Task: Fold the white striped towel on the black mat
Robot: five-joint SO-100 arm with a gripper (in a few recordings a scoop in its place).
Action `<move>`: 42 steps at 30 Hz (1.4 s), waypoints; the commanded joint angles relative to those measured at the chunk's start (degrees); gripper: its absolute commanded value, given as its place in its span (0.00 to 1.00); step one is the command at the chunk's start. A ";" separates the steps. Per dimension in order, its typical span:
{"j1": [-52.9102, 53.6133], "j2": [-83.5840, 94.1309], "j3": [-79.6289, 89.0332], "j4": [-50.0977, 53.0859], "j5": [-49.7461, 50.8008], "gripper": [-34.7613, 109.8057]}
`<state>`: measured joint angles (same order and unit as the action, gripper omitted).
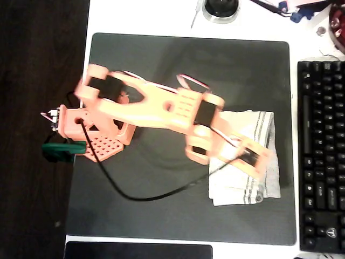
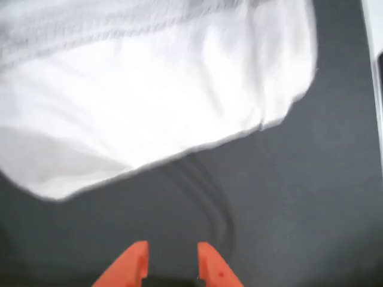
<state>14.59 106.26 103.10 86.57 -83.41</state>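
The white striped towel (image 1: 245,186) lies bunched and partly folded on the right part of the black mat (image 1: 161,59), with grey stripes running along its right side. My orange arm reaches from the mat's left edge across to the towel. The gripper (image 1: 253,161) hovers over the towel's middle and looks blurred in the overhead view. In the wrist view the towel (image 2: 155,89) fills the upper half above the bare mat (image 2: 287,203). The gripper (image 2: 172,256) shows at the bottom edge, its two orange fingertips (image 2: 136,258) slightly apart with nothing between them.
A black keyboard (image 1: 323,156) lies just right of the mat. A smaller dark pad (image 1: 137,251) sits below the mat's front edge. The arm's base (image 1: 89,129) and a green clamp (image 1: 63,151) stand at the left edge, and a black cable (image 1: 135,197) loops across the mat. Small items crowd the back edge.
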 commanded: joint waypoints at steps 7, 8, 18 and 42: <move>-8.61 33.57 30.59 -12.22 -1.05 0.29; -9.84 36.74 34.01 -14.24 -0.97 0.29; -16.52 61.00 58.89 -22.85 -1.49 0.25; -15.47 85.87 77.70 -17.75 -6.94 0.24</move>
<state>-0.53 190.63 179.65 67.06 -90.00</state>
